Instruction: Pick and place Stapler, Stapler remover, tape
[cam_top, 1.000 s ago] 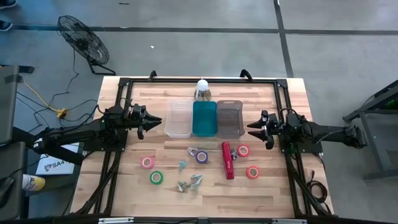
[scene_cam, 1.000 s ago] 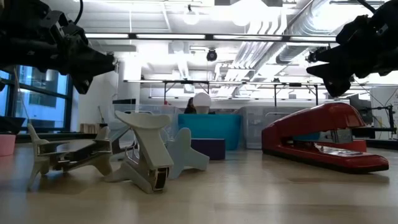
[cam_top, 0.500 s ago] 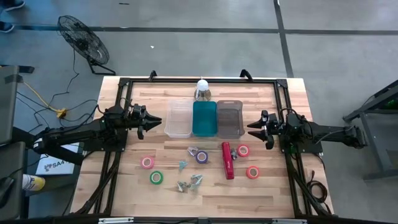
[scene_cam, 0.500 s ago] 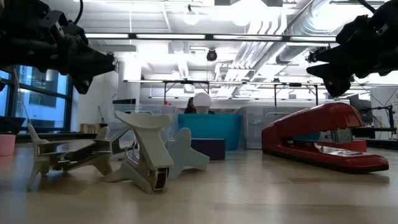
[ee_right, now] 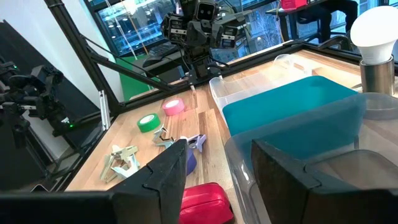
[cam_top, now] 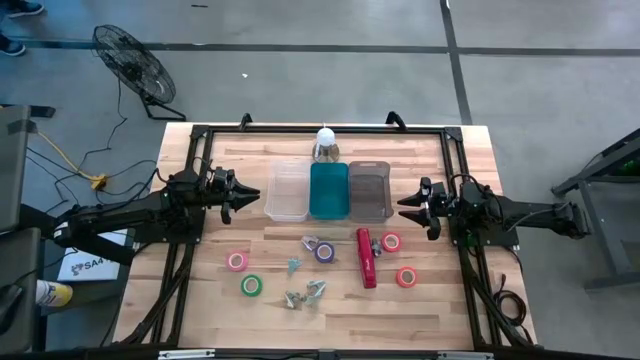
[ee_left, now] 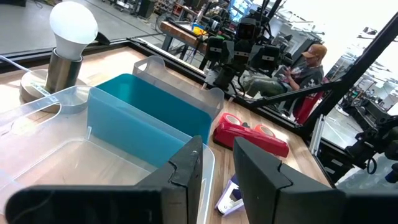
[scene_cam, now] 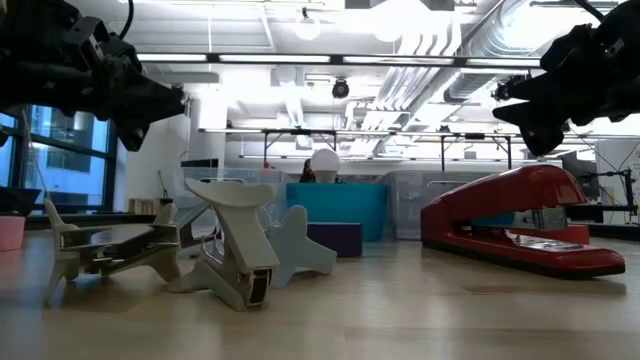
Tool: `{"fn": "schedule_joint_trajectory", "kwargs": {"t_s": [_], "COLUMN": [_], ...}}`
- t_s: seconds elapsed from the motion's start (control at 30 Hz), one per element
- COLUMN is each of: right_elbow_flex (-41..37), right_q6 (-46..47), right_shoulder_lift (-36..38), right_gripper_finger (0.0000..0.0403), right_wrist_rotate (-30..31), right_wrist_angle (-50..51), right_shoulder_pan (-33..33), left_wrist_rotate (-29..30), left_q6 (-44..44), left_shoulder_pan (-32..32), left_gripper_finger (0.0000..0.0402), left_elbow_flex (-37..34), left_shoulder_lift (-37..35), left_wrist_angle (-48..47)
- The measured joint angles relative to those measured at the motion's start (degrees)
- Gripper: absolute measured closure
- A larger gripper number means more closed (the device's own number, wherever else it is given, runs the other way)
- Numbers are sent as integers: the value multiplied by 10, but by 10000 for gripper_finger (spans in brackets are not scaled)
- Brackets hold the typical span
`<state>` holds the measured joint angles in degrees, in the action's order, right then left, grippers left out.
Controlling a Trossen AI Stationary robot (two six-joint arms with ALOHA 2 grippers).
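Note:
The red stapler [cam_top: 366,257] lies flat on the table, right of centre, and looms large in the low view [scene_cam: 520,225]. Tape rolls lie flat around it: pink [cam_top: 236,261], green [cam_top: 251,285], purple [cam_top: 325,251] and two red [cam_top: 391,241] [cam_top: 406,276]. Several silvery claw-shaped staple removers [cam_top: 306,292] lie near the table's middle [scene_cam: 240,245]. My left gripper [cam_top: 252,194] hovers open, left of the clear bin [ee_left: 217,155]. My right gripper [cam_top: 404,205] hovers open, right of the grey bin [ee_right: 221,158]. Neither touches anything.
Three bins stand side by side at the table's far middle: clear [cam_top: 287,190], teal [cam_top: 329,190], grey [cam_top: 368,190]. A lamp with a white bulb [cam_top: 325,140] stands behind them. A black frame [cam_top: 320,128] rims the table. A seated person [ee_left: 298,65] shows beyond the table.

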<state>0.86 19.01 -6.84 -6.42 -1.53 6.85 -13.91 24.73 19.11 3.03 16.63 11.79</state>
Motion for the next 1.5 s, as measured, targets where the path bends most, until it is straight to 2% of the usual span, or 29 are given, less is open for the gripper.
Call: {"fn": "schedule_joint_trajectory", "kwargs": {"t_s": [0.43, 0.93, 1.2, 1.5], "right_elbow_flex": [0, 6, 88, 220], "right_q6": [0, 80, 81, 141], "right_shoulder_lift": [0, 0, -31, -153], "right_gripper_finger": [233, 233, 233, 233], "right_wrist_rotate": [0, -1, -1, -2], "right_wrist_angle": [0, 3, 107, 207], "right_shoulder_pan": [0, 0, 0, 0], "left_wrist_rotate": [-1, 1, 1, 1], "left_q6": [0, 0, 0, 0], "left_shoulder_pan": [0, 0, 0, 0], "left_gripper_finger": [312, 312, 312, 312], "left_elbow_flex": [0, 0, 0, 0], "left_shoulder_lift": [0, 0, 0, 0], "left_wrist_angle": [0, 0, 0, 0]}}
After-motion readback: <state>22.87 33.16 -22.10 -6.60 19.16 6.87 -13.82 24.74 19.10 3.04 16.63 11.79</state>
